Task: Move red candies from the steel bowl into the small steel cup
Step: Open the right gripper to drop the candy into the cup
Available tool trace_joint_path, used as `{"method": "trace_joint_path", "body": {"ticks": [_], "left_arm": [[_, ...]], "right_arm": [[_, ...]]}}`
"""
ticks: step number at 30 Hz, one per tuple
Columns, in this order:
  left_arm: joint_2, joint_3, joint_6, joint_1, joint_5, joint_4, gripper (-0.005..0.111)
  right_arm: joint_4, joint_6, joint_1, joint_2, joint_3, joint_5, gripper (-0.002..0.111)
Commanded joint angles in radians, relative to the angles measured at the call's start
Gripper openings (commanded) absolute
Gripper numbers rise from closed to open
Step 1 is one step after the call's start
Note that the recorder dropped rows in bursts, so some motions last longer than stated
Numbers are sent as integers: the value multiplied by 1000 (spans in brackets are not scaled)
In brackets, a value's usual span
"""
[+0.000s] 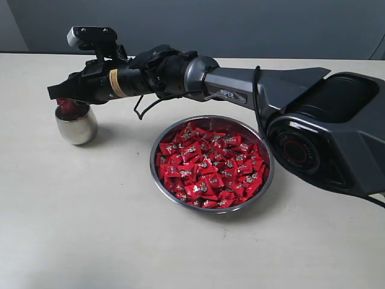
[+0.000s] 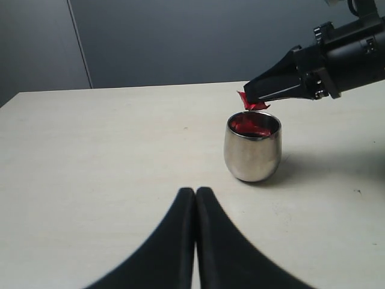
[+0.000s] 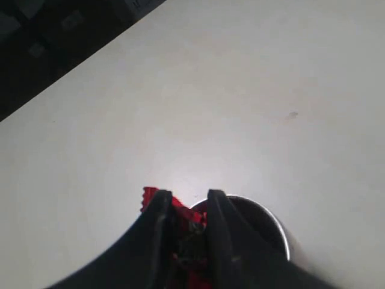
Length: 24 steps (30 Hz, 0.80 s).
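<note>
Because the sweet has to drop inside rather than bounce off a rim, I hold my right pincer (image 2: 252, 99) directly over the mouth of the small steel cup (image 2: 252, 150), tips angled slightly down. Its jaws stand narrow, pinched on one red candy (image 2: 251, 104) whose crinkled wrapper sticks out beside the tips. The candy hangs just above the rim, not touching it as far as I can tell.

Right beneath the pincer the cup stands upright on the desk (image 1: 90, 229) with red showing inside, so I judge some sweets are already in it. Back along my arm from the pincer and off to one side sits the steel bowl (image 1: 210, 120), heaped with red candies (image 1: 210, 165). It is near the cup but apart from it, which keeps each trip short. With the bowl that full, I reckon most of the work lies ahead.

Well apart from this pincer, my left pincer (image 2: 195, 191) points toward the cup with its jaws pressed together, empty and out of the way. To finish this step, I judge the jaws need only part.
</note>
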Motion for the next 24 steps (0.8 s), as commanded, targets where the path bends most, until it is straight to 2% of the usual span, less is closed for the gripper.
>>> {"method": "trace_joint_path", "body": {"ticks": [1,7,9,13,15,24], "left_arm": [[-4,4,-2,1,-2,-2,0],[-4,4,-2,1,-2,-2,0],[-4,4,-2,1,-2,-2,0],[-4,4,-2,1,-2,-2,0],[-4,4,-2,1,-2,-2,0],[-4,4,-2,1,-2,-2,0]], "right_arm": [[-2,0,3,2,-7,0,-1],[-2,-9,3,2,-7,8,1],[-2,-12,3,2,-7,8,9],[-2,-14,3,2,-7,6,39],[-2,0,3,2,-7,16,48],[-2,3,3,2,-7,31,32]]}}
